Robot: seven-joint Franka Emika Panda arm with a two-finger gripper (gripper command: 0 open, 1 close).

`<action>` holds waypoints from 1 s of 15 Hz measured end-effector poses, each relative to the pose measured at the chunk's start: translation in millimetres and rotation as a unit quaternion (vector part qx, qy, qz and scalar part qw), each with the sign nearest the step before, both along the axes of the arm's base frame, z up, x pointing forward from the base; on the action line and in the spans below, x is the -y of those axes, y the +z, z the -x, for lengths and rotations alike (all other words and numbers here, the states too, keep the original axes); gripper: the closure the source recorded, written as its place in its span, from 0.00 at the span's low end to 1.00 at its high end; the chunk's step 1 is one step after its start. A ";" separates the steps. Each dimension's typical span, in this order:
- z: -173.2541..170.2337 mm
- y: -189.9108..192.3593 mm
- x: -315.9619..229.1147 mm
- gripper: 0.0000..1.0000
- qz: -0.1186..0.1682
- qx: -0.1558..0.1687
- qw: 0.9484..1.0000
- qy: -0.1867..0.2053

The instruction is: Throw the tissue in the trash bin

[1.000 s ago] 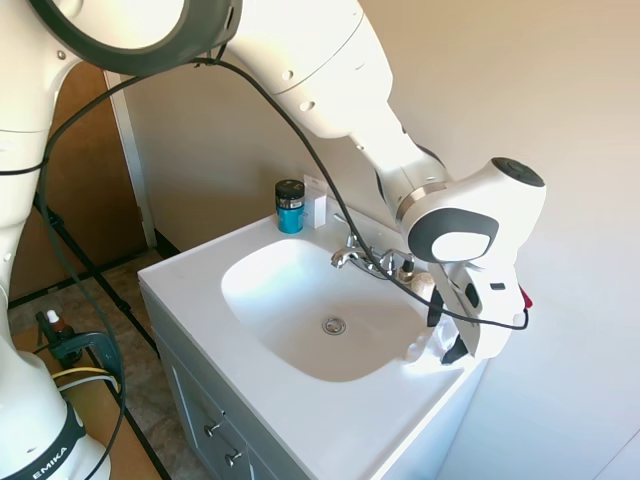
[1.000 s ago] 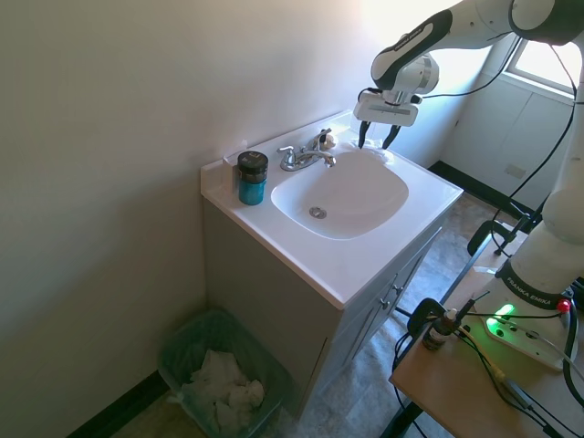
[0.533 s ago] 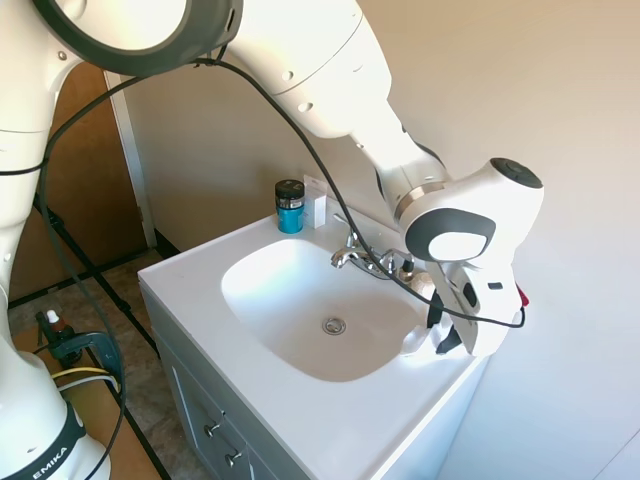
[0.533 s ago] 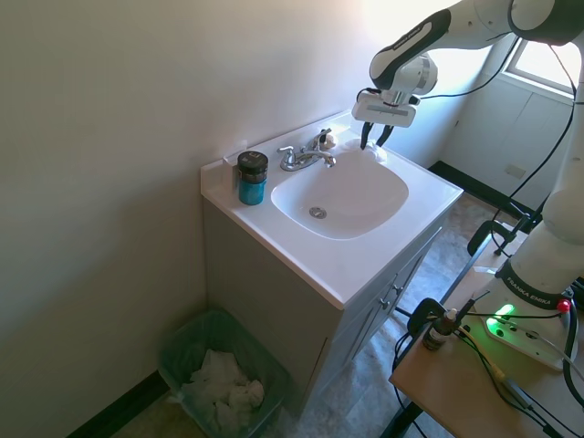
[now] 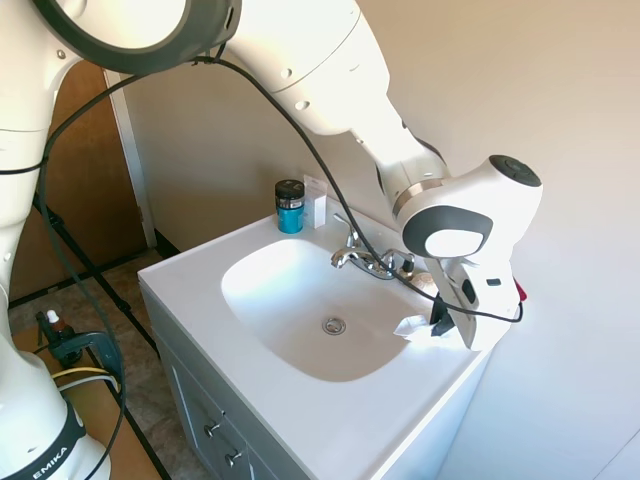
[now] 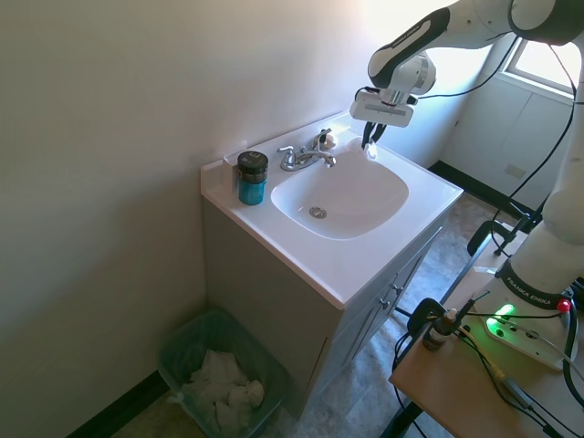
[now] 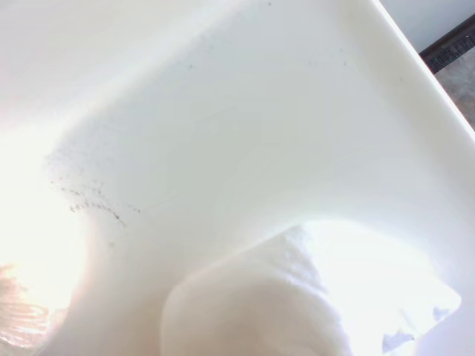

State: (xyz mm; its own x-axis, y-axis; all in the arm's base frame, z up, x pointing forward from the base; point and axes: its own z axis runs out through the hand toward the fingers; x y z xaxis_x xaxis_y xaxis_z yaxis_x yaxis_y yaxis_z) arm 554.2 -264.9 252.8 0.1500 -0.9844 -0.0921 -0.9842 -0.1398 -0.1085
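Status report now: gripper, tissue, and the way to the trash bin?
Gripper shut on tissue, still down at sink corner by faucet. Trash bin on floor beside cabinet, already holding white paper. Nothing seen blocking.

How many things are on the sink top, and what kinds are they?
Tissues: 1, the tissue in the gripper
Jars: 1, the blue jar
White cards: 1, the white card
Faucets: 1, the faucet
Bottles: 1, the small dark-capped bottle
Round tan objects: 1, the round tan object
Total: 6
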 end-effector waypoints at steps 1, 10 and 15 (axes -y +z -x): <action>-0.3 6.4 1.0 1.00 0.001 0.006 1.000 0.001; 20.7 141.2 -90.3 1.00 0.032 0.091 0.994 0.060; 30.2 204.9 -245.6 1.00 0.081 0.123 0.980 0.130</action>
